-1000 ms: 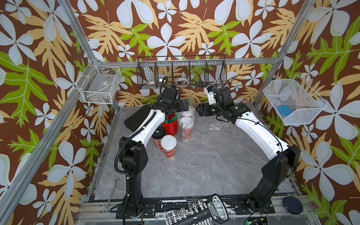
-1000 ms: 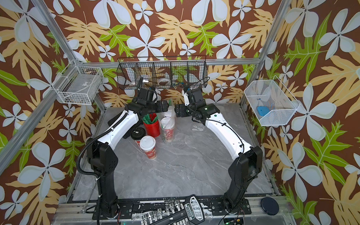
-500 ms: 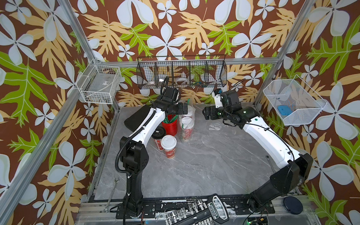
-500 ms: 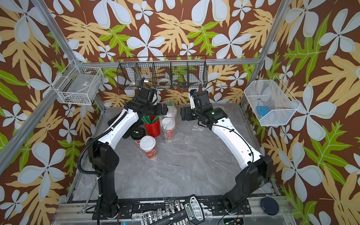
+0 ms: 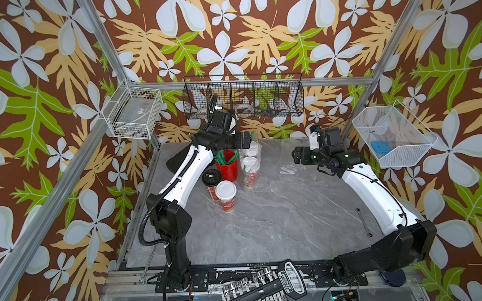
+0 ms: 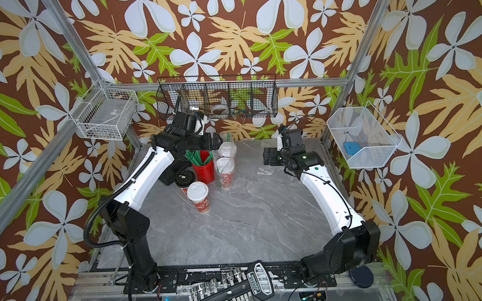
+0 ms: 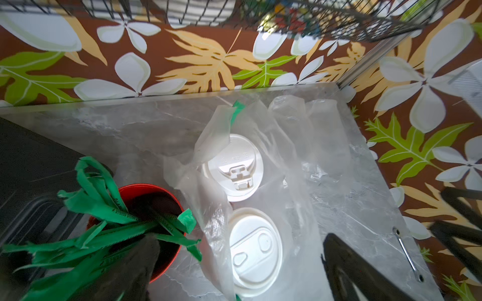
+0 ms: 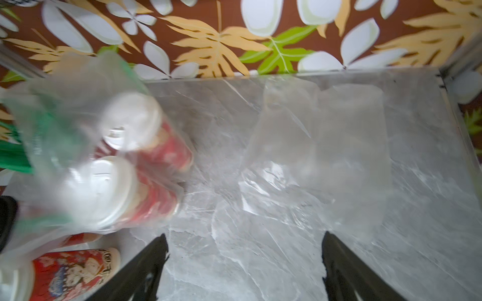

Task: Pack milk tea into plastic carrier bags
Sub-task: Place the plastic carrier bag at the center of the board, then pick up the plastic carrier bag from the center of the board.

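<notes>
Milk tea cups (image 5: 250,170), two, stand in a clear bag (image 7: 271,146) far left on the bench (image 5: 277,210), two more cups (image 5: 226,194) just nearer. My left end effector (image 5: 247,140) and right end effector (image 5: 294,156) gape wide, empty.

Both top views are bright, evenly lit and sharp from edge to edge, with only faint, soft shadows on the grey surface (image 5: 278,216), which carries a pale sheen towards the upper middle of the frame. In the left wrist view, the two white lids (image 7: 236,166) show clearly, but the nearest straws (image 7: 104,234) are out of focus. The right wrist view is smeared with motion blur. The bagged cups (image 8: 125,161) lose their outlines, and the clear bag (image 8: 313,146) glints.
</notes>
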Available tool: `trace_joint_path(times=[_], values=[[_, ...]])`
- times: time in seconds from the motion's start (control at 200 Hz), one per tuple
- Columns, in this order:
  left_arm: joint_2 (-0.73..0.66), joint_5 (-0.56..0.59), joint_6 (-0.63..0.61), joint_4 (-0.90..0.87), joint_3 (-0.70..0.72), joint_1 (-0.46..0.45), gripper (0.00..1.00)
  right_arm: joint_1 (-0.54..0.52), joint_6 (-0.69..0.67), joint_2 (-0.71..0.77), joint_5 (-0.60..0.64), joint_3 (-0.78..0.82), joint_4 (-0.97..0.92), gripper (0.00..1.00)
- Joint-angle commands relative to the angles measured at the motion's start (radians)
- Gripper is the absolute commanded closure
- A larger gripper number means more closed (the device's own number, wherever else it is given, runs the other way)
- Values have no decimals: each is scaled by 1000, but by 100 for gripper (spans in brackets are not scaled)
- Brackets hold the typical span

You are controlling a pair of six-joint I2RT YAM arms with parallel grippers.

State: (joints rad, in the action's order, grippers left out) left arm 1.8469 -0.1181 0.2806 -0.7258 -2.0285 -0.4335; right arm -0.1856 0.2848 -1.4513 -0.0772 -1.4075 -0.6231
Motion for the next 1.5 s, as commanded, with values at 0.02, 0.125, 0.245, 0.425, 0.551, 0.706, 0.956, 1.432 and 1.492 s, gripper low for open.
trace_joint_path(times=[0.02, 0.125, 0.245, 0.425, 0.551, 0.706, 0.956, 1.432, 1.492], values=[[-95, -21, 14, 64, 57, 1, 0, 43, -7, -8, -36, 74, -48, 9], [-211, -44, 45, 168, 181, 1, 0, 51, -17, -63, -44, 112, -39, 8], [-358, -77, 86, 294, 349, 1, 0, 55, -33, -166, -54, 91, 0, 7], [-539, -87, 139, 416, 566, 1, 0, 61, -56, -345, -87, -37, 23, 8], [-633, -81, 147, 445, 656, 1, 0, 62, -82, -443, -104, -129, 17, 8], [-708, -59, 148, 455, 719, 1, 0, 74, -95, -559, -128, -229, -23, 8], [-740, -32, 149, 447, 739, 1, 0, 75, -85, -614, -166, -224, -12, 11], [-757, -34, 172, 466, 769, 1, 0, 57, -157, -699, -253, -244, -18, 13], [-763, -32, 173, 467, 772, 1, 0, 51, -173, -699, -237, -272, -29, 13]])
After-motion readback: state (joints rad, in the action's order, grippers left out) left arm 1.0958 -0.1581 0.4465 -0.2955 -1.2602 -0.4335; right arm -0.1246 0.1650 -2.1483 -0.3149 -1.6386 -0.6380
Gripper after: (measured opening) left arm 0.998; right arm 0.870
